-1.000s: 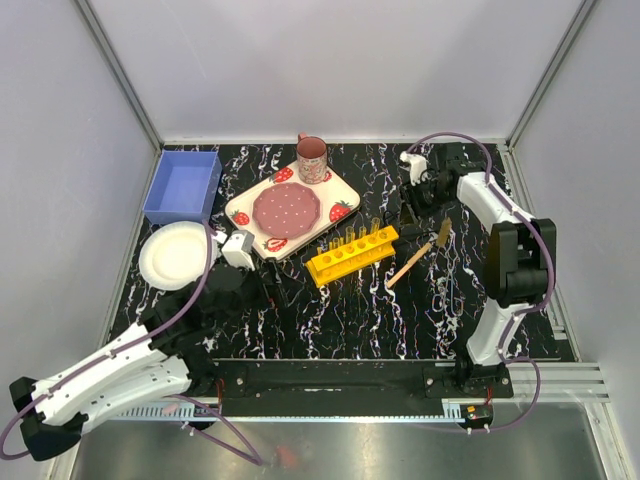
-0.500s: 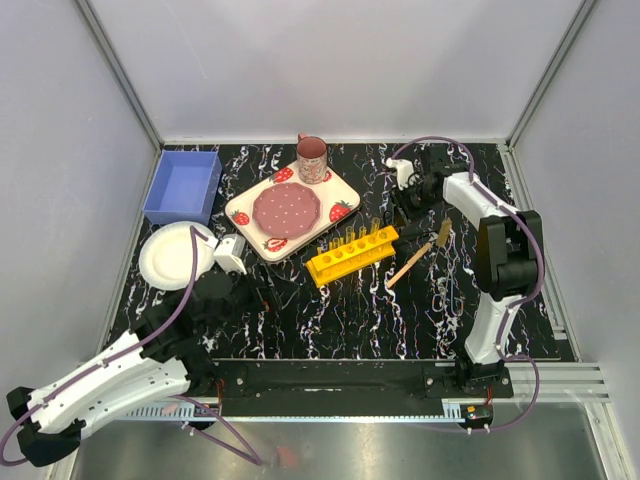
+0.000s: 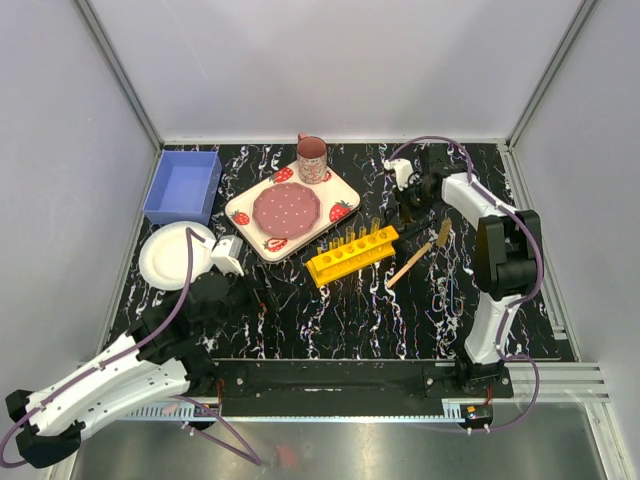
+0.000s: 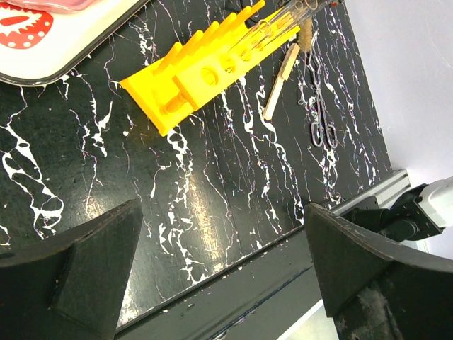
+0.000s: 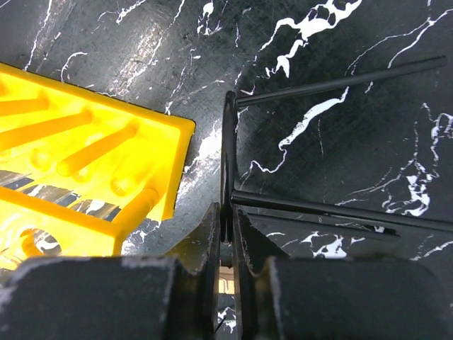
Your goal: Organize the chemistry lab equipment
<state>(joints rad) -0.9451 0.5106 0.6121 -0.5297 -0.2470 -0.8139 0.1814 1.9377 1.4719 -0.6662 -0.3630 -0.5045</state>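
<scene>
The yellow test-tube rack (image 3: 352, 252) lies mid-table with thin clear tubes (image 4: 283, 18) in it. It also shows in the left wrist view (image 4: 205, 71) and the right wrist view (image 5: 85, 177). A wooden-handled brush (image 3: 420, 258) lies right of the rack, and a slim metal tool (image 4: 322, 124) lies beyond it. My right gripper (image 3: 408, 205) is at the rack's right end. In the right wrist view the right gripper (image 5: 228, 216) is shut on a black wire tool (image 5: 230, 156). My left gripper (image 4: 223, 241) is open and empty above the table near its front edge.
A strawberry-patterned plate (image 3: 292, 208) with a pink mug (image 3: 311, 159) behind it sits at the back centre. A blue bin (image 3: 183, 187) and a white paper plate (image 3: 172, 255) stand at the left. The table's front rail (image 4: 283, 283) runs under the left gripper.
My left arm has barely moved. My right gripper has stayed at the rack's right end.
</scene>
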